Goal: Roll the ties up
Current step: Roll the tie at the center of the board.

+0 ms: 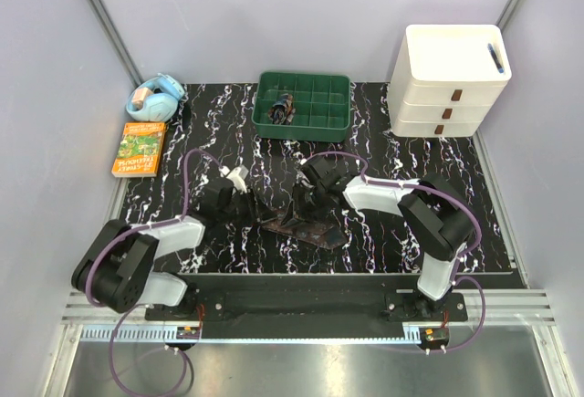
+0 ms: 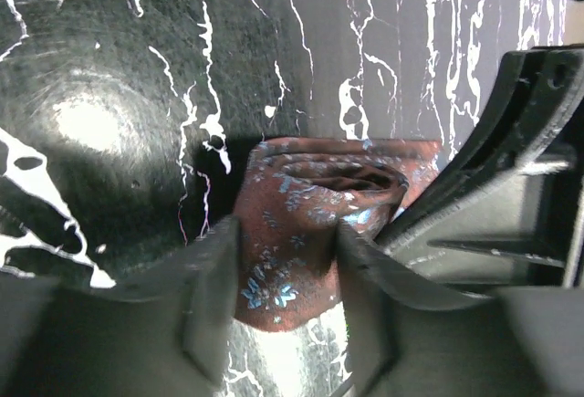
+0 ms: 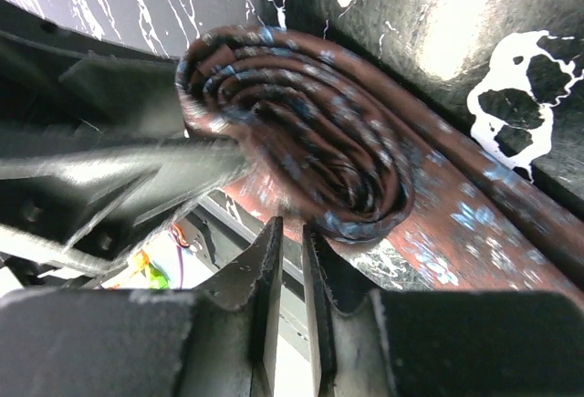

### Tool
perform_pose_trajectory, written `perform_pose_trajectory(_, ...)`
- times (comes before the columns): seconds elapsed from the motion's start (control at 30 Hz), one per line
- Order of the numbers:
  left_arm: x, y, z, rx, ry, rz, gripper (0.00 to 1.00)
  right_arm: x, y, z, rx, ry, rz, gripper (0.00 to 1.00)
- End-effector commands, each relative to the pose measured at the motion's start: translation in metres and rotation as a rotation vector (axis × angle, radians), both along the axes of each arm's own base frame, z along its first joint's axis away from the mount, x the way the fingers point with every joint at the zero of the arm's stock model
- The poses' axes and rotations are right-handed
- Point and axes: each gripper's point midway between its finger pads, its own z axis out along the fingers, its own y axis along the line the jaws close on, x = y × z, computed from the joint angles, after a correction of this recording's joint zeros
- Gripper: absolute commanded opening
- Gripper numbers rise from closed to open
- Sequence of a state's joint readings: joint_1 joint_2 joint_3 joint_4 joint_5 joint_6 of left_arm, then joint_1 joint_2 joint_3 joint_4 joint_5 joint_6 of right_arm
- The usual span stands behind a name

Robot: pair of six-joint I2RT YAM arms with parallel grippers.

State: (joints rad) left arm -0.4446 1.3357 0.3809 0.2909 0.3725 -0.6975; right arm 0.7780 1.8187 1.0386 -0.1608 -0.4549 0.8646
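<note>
One dark brown tie (image 1: 315, 231) with a pale flecked pattern lies mid-table, part of it wound into a roll (image 3: 301, 141). In the left wrist view the roll (image 2: 319, 187) sits between my left gripper's (image 2: 290, 265) fingers, which press the cloth from both sides. My left gripper (image 1: 258, 207) reaches in from the left. My right gripper (image 3: 292, 228) has its jaws almost together with a thin empty slit between them, tips against the roll's lower edge. From above, the right gripper (image 1: 306, 203) stands over the roll.
A green compartment tray (image 1: 315, 121) at the back holds a dark bundle (image 1: 284, 108). White drawers (image 1: 452, 87) stand back right. A blue headset (image 1: 155, 98) and an orange book (image 1: 140, 148) lie back left. Purple cables (image 1: 190, 173) loop off both arms.
</note>
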Motion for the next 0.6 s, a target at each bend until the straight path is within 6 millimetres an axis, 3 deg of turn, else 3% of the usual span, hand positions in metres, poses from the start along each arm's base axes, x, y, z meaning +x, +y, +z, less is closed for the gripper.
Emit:
perform_pose_trajectory(0.0, 0.011, -0.014, 0.012, -0.046, -0.041, -0.055, 0.31, 0.008, 0.007, 0.012, 0.038, -0.028, 0.004, 0.21)
perform_pose_trajectory(0.17, 0.02, -0.011, 0.016, 0.019, -0.038, -0.052, 0.24, 0.009, 0.003, 0.029, 0.064, -0.049, 0.004, 0.22)
perform_pose_trajectory(0.33, 0.019, 0.002, 0.019, 0.128, -0.014, -0.051, 0.23, 0.017, -0.021, 0.044, 0.061, -0.078, -0.037, 0.23)
perform_pose_trajectory(0.37, 0.028, 0.002, 0.028, 0.148, -0.048, -0.036, 0.23, 0.02, -0.027, 0.05, 0.067, -0.09, -0.049, 0.23)
perform_pose_trajectory(0.4, 0.021, 0.007, 0.025, 0.186, -0.014, -0.04, 0.23, 0.019, -0.032, 0.049, 0.061, -0.093, -0.05, 0.24)
perform_pose_trajectory(0.57, 0.023, 0.02, 0.034, 0.434, -0.029, -0.021, 0.23, 0.017, -0.053, 0.045, 0.036, -0.094, -0.076, 0.24)
